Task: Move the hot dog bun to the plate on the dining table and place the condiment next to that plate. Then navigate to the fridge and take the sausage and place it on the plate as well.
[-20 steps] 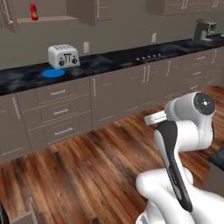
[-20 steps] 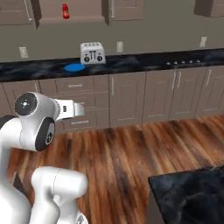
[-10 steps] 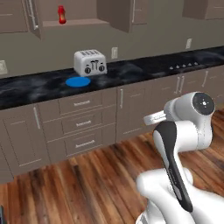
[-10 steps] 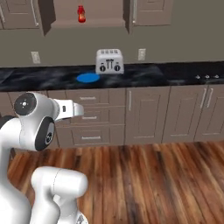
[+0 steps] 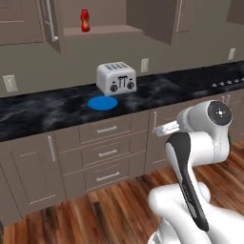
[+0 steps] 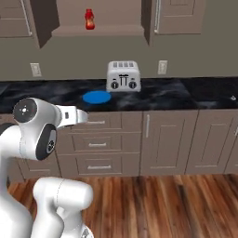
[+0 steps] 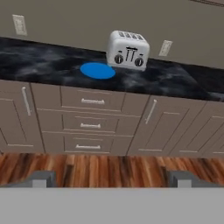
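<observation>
Dark marbled stone makes the long counter point(image 5: 47, 112) along the wall, with grey-brown drawers and cabinet doors under it and a wooden floor in front. From the left base view, a silver toaster point(image 5: 116, 78) stands on this counter near the wall, and a flat blue plate point(image 5: 102, 103) lies just in front of it, a little to its left. Higher up, a red condiment bottle point(image 5: 85, 20) stands upright on an open shelf between the upper cabinets. The white arm rises at the lower right, folded, well apart from the counter.

From the right base view the same things appear more frontally: the toaster point(image 6: 123, 76) at the back of the counter point(image 6: 186, 93), the blue plate point(image 6: 96, 97) near it on its left side, and the condiment bottle point(image 6: 89, 19) on the shelf above, roughly over the plate. Two wall sockets are on the wall, one on each side of the toaster.

From the hand view, the gripper point(image 7: 111, 178) looks at the cabinet front. Its two fingertips point(image 7: 41, 178) stand wide apart with nothing between them. Beyond them are the drawers, the counter edge, the plate point(image 7: 97, 70) and the toaster point(image 7: 127, 50) just beside it. The plate seems bare, though it is small and I cannot be fully sure.
</observation>
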